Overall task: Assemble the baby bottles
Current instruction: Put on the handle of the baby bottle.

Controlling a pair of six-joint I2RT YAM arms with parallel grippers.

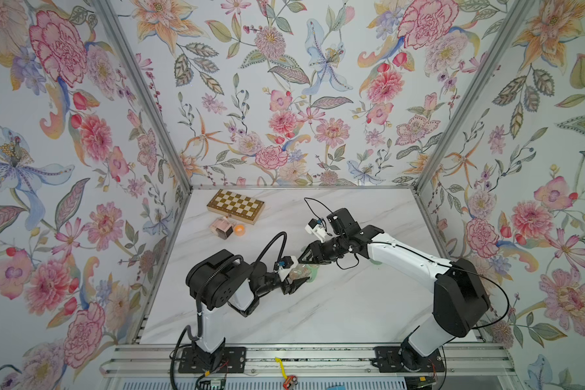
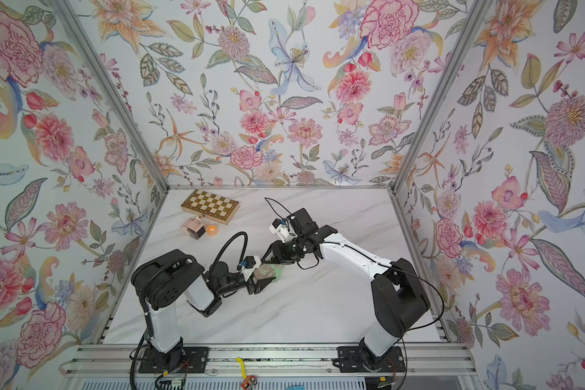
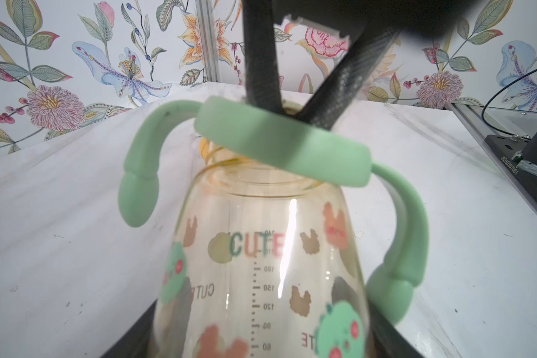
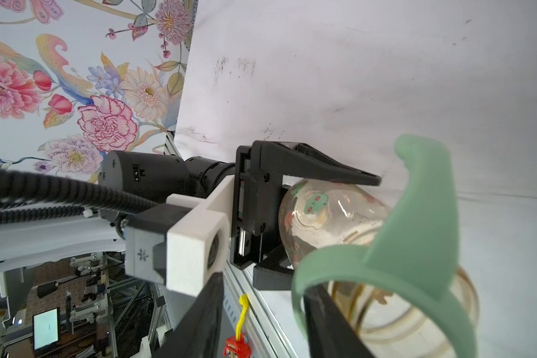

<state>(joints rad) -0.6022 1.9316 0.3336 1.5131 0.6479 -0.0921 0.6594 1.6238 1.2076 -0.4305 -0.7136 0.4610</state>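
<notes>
left pincer (image 4: 332, 226): I see it clamped on the body of the bottle (image 3: 261, 248), which lies on its side.
right pincer (image 3: 292, 113): jaws apart at the bottle's neck, with the band of the green handle ring (image 3: 279, 142) between them.
handle ring: crooked on the neck, handles curving back along the body.
bottle: over the counter (image 1: 335, 304), well apart from the chessboard (image 1: 235, 206), on the side nearer my arms' bases.
pink cube (image 1: 222, 228), orange round thing (image 1: 239, 229): just beside the chessboard.
</notes>
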